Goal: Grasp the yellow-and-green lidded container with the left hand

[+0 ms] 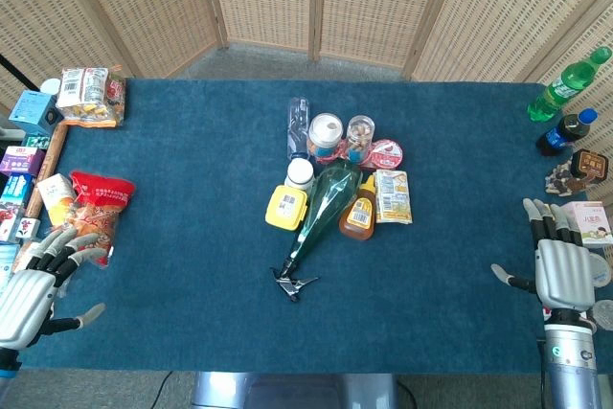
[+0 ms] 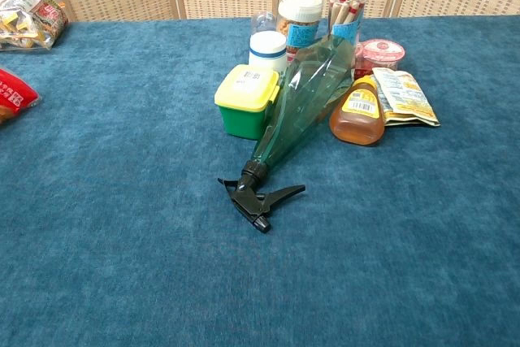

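The container with a yellow lid and green base (image 1: 285, 207) (image 2: 247, 101) stands upright near the table's middle, at the left edge of a cluster of goods. A green spray bottle (image 1: 321, 213) (image 2: 299, 106) lies right beside it, nozzle toward me. My left hand (image 1: 34, 284) hovers at the table's near left corner, far left of the container, fingers spread and holding nothing. My right hand (image 1: 560, 265) hovers at the near right edge, fingers apart and empty. Neither hand shows in the chest view.
Behind the container stand a white-capped jar (image 1: 300, 172), a blue-labelled jar (image 1: 325, 133) and a clear tube (image 1: 359, 137). An amber honey bottle (image 2: 358, 110) and sachets (image 2: 404, 97) lie to the right. Snack bags (image 1: 94, 200) sit at the left edge, soda bottles (image 1: 569, 83) at the far right.
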